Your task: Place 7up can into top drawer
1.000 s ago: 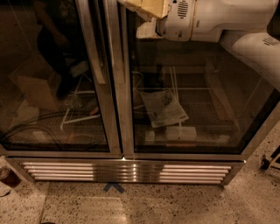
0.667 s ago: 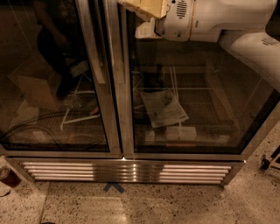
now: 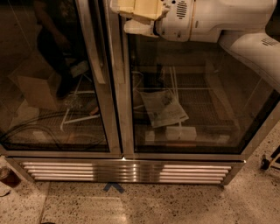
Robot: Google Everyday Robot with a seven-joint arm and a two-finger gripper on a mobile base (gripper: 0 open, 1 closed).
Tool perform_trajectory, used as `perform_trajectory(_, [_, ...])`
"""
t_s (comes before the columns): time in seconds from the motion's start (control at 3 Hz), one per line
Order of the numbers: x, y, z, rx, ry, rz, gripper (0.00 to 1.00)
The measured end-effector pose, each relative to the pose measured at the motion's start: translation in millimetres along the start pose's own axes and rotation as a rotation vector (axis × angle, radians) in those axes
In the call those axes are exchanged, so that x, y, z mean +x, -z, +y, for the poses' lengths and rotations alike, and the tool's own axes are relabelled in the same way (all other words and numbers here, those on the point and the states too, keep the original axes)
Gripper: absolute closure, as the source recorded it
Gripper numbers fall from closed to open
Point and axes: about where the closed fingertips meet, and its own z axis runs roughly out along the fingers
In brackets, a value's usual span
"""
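Our gripper (image 3: 139, 19) has barely moved in the last second, hanging high before the fridge (image 3: 116, 131); we cannot tell its hold, and with no can or drawer in sight, placing looks far off.

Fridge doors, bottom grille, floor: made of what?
Doors: glass, by the reflections, in brushed metal frames. Grille: likely stainless steel, shiny slats. Floor: speckled, polished, probably terrazzo. Gripper, at the top edge: cream plastic, seemingly matte.
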Motion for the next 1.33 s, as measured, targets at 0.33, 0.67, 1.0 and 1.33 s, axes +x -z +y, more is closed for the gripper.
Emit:
perform_trajectory(0.33, [0.5,-2.5,-0.4,0.002,0.002,-0.002,0.27])
perform_trajectory(0.67, [0.8,-3.4,-0.5,0.003,0.002,-0.003,0.27])
perform_trajectory(1.0, [3.3,-16.6,0.5,0.019,0.008,-0.011,0.18])
perform_trajectory(1.33, [4.2,-21.7,0.8,0.026,0.008,-0.013,0.18])
